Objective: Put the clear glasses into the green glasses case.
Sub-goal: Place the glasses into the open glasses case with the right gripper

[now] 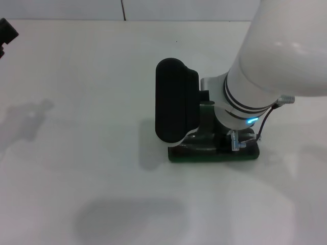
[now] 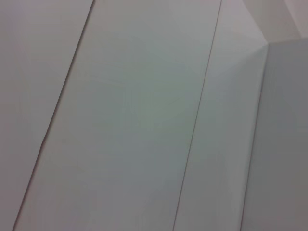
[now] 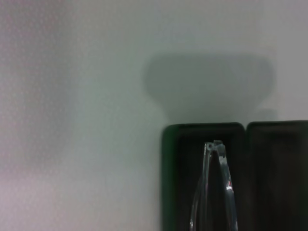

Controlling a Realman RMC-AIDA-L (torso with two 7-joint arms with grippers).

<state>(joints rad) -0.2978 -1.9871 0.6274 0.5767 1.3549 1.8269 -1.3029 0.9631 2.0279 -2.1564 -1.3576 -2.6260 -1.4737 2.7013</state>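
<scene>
Right gripper (image 1: pixel 237 140) over open green glasses case (image 1: pixel 204 154), clear glasses (image 3: pixel 214 187) inside; finger state unclear; white table (image 1: pixel 76 102)

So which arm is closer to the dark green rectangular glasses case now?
The right arm: it hangs directly over the dark green rectangular glasses case. The left claw is parked far away at the table's far left edge.

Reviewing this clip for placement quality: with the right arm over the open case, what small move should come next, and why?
Probably lower a little further, then release. The right wrist view shows the clear glasses over one dark-lined half of the open green glasses case, though contact with the lining cannot be judged. In the head view the right arm covers part of the case. The left gripper sits idle at the table's far left.
</scene>
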